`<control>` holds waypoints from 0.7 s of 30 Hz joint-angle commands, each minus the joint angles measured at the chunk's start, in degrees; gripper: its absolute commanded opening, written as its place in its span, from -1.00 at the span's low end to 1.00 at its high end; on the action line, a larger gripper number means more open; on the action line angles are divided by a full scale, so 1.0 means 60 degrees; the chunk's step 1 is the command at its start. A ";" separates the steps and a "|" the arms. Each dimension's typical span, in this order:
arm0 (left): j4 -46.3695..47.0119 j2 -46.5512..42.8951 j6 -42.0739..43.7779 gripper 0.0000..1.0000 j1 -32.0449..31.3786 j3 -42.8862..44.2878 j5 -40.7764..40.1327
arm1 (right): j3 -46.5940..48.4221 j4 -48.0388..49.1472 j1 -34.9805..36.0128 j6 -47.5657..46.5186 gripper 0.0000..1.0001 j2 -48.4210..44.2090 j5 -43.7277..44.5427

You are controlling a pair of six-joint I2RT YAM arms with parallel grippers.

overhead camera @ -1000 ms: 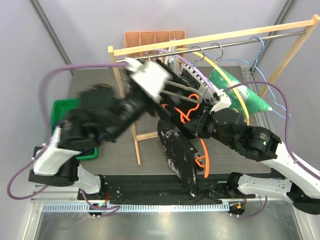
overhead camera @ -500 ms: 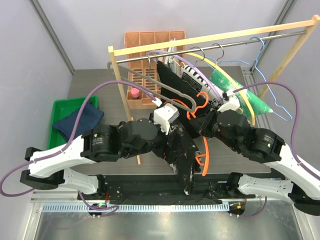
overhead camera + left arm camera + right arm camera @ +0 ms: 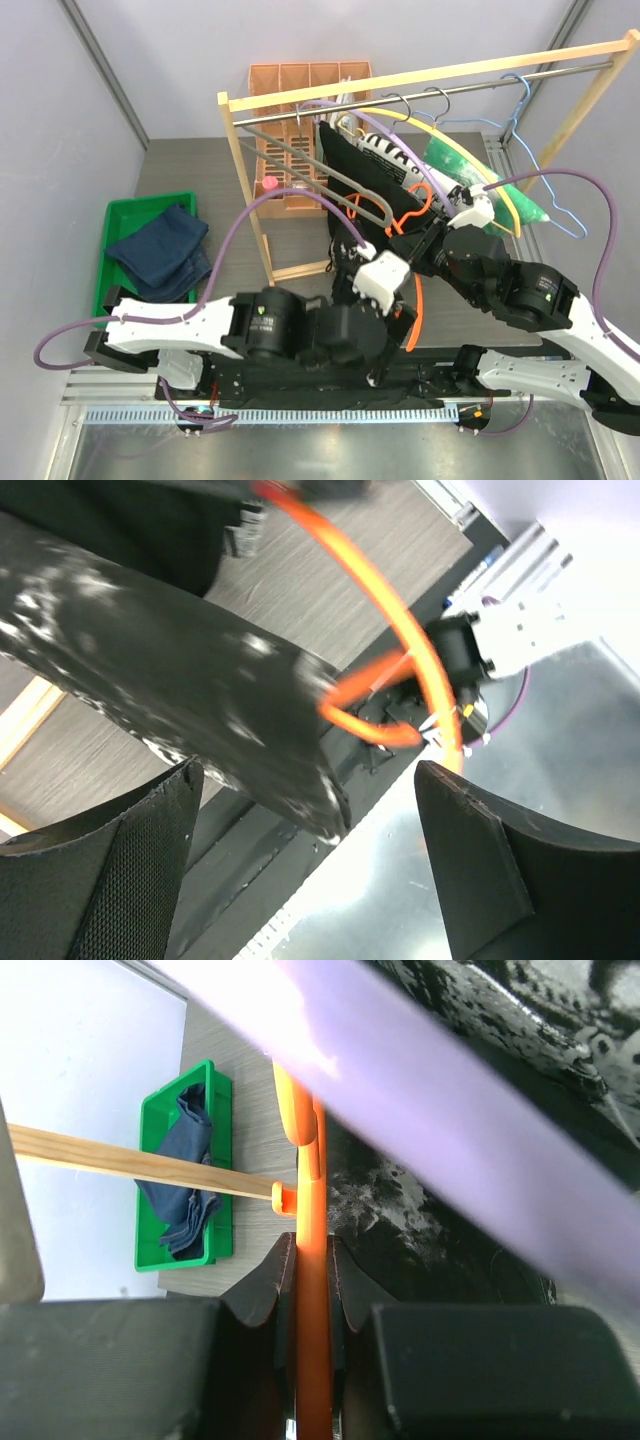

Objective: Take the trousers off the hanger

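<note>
Grey wood-grain counter (image 3: 195,165) boxed in by pale lilac walls (image 3: 60,120), with a brushed metal sheet (image 3: 300,450) running below its near edge. A wooden rack (image 3: 420,75) stands across the far half, and an orange-brown crate (image 3: 300,75) sits behind it at the far edge. Over at the left edge a green tray (image 3: 118,215) holds the navy trousers (image 3: 160,250), folded in a heap. The speckled black trousers (image 3: 150,680) are on the orange hanger (image 3: 310,1260), draped over its bar above the near middle of the counter, their free end dangling toward the near edge. The right hand (image 3: 310,1250) is clamped tight on the orange hanger's shoulder, near its hook — fingers pressed in from both sides. The left hand (image 3: 310,830) hovers at the near edge, its fingers (image 3: 130,870) spread wide with nothing pinched between them — the trousers' loose end hangs just ahead of the gap.
</note>
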 commanded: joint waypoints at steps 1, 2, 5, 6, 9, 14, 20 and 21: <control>-0.0562 0.0150 -0.0267 0.70 -0.0725 0.0591 -0.2022 | 0.0242 0.1156 0.0024 0.0429 -0.98 -0.0416 0.0726; -0.0649 0.0223 -0.0398 0.68 -0.0798 0.0605 -0.2138 | 0.0256 0.1156 0.0024 0.0415 -0.98 -0.0460 0.0755; -0.1118 0.0487 -0.0984 0.64 -0.0814 0.0634 -0.2490 | 0.0227 0.1141 0.0039 0.0429 -0.98 -0.0650 0.0814; -0.1206 0.0517 -0.1218 0.58 -0.0814 0.0576 -0.2564 | 0.0198 0.1126 0.0024 0.0429 -0.98 -0.0695 0.0858; -0.1148 0.0590 -0.1351 0.53 -0.0741 0.0371 -0.2550 | 0.0183 0.1141 0.0024 0.0473 -0.98 -0.0797 0.0873; -0.0446 0.0605 -0.1352 0.53 -0.0667 0.0049 -0.2140 | 0.0154 0.1155 0.0024 0.0546 -0.98 -0.0710 0.0873; -0.0489 0.0970 -0.1863 0.67 -0.0580 -0.0010 -0.2388 | 0.0197 0.1302 0.0010 0.0561 -0.98 -0.0607 0.0785; -0.0518 0.1000 -0.1908 0.68 -0.0550 -0.0039 -0.2403 | 0.0212 0.1317 0.0024 0.0575 -0.98 -0.0578 0.0770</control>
